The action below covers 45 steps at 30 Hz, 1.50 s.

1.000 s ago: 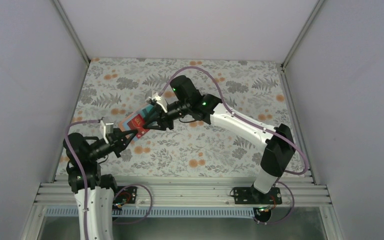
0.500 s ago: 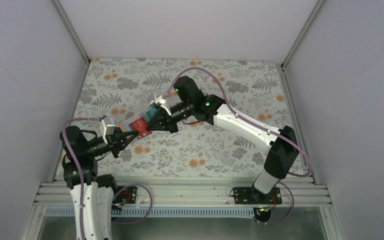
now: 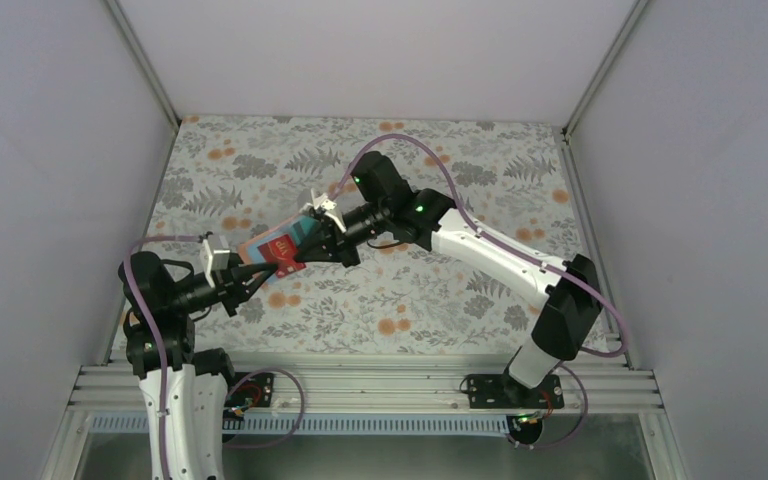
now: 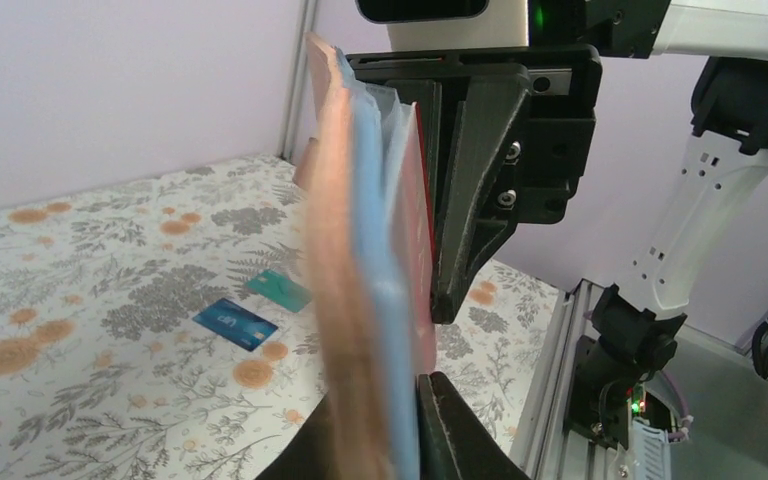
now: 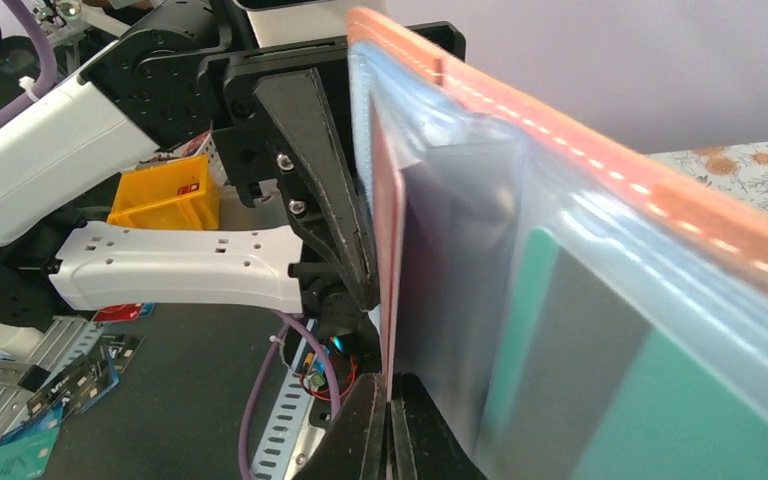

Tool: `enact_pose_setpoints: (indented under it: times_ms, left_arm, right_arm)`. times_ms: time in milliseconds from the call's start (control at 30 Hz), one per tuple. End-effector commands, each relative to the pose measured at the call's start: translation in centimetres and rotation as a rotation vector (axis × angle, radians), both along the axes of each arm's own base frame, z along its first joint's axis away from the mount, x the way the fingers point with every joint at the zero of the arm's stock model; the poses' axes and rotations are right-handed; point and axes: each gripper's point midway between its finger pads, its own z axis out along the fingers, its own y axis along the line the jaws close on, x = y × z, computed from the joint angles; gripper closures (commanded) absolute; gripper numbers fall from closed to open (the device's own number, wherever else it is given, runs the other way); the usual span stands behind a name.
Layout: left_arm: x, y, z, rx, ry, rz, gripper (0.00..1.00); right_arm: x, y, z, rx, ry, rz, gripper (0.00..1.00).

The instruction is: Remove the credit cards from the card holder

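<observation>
Top view: your left gripper [image 3: 250, 276] and right gripper [image 3: 308, 242] meet at the card holder [image 3: 270, 244], held above the table [image 3: 410, 290].
Left wrist: left jaws clamp the soft holder; blue card [image 4: 235, 324] and teal card [image 4: 278, 290] lie on the table.
Right wrist: right jaws pinch the red card [image 5: 390, 250] by its edge; probably stiff and slippery, clear sleeve [image 5: 460, 250] may drag.

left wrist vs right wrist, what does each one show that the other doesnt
Only the left wrist: a blue card and a teal card lying side by side on the table.

Only the right wrist: a yellow bin beyond the table, and teal patches behind a clear sleeve inside the holder.

Both: the holder seen edge-on and held off the table, the left gripper shut on it, and the right gripper pinching the red card.
</observation>
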Motion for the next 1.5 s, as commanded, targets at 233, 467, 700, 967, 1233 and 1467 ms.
enact_pose_setpoints:
  times_ms: [233, 467, 700, 967, 1233, 1467]
  left_arm:
    - [-1.3, -0.6, 0.6, 0.010, -0.052, -0.068, 0.98]
    - [-2.0, -0.8, 0.8, 0.016, -0.081, -0.103, 0.98]
    - [-2.0, -0.9, 0.9, 0.017, -0.079, -0.104, 0.98]
    - [-1.9, -0.8, 1.1, 0.019, -0.086, -0.105, 0.98]
    - [-2.0, -0.9, 1.2, 0.020, -0.091, -0.111, 0.98]
    - [-2.0, -0.9, 1.3, 0.022, -0.098, -0.111, 0.98]
  right_arm:
    - [1.3, -1.3, 2.6, 0.049, -0.079, -0.082, 0.67]
    - [2.4, -0.7, 2.3, 0.052, -0.075, -0.142, 0.73]
    - [1.3, -0.5, 1.0, 0.033, -0.052, -0.071, 0.61]
    - [1.8, 0.3, -0.2, -0.004, -0.052, -0.101, 0.71]
    - [2.3, 0.3, -0.4, -0.013, -0.075, -0.136, 0.80]
    - [1.8, 1.2, -0.9, -0.016, -0.082, -0.134, 0.77]
